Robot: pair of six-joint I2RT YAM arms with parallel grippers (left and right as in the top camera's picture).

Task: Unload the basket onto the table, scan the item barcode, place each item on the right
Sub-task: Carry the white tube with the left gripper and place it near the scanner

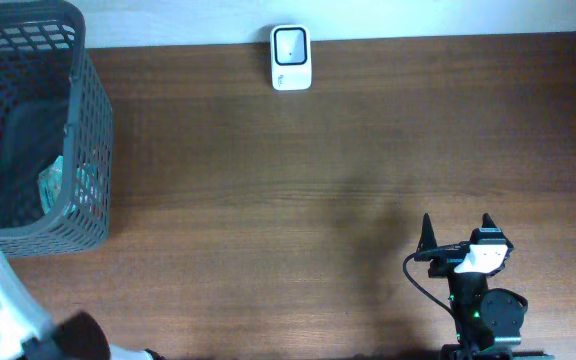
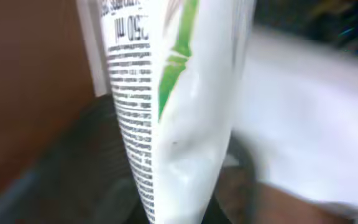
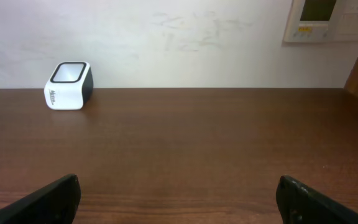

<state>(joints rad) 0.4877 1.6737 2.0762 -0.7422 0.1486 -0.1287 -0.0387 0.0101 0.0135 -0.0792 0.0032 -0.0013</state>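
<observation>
Pickup looks done, scanning not: one white tube (image 2: 185, 112) with a green stripe and fine print fills the left wrist view. The left gripper's fingers are hidden there, but it is closed narrow, apparently clamped on that tube. The tube cannot be found in the overhead view. One barcode scanner (image 1: 290, 57) stands well apart at the table's far edge, so carrying and presenting the code remain. One grey mesh basket (image 1: 93, 150) sits left. The right gripper (image 1: 457, 228) waits wide and empty.

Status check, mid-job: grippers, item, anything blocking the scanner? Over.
Left gripper shut on white tube; no barcode showing. Right gripper open, empty. Scanner at far edge, nothing in front of it. Basket off to the left.
</observation>
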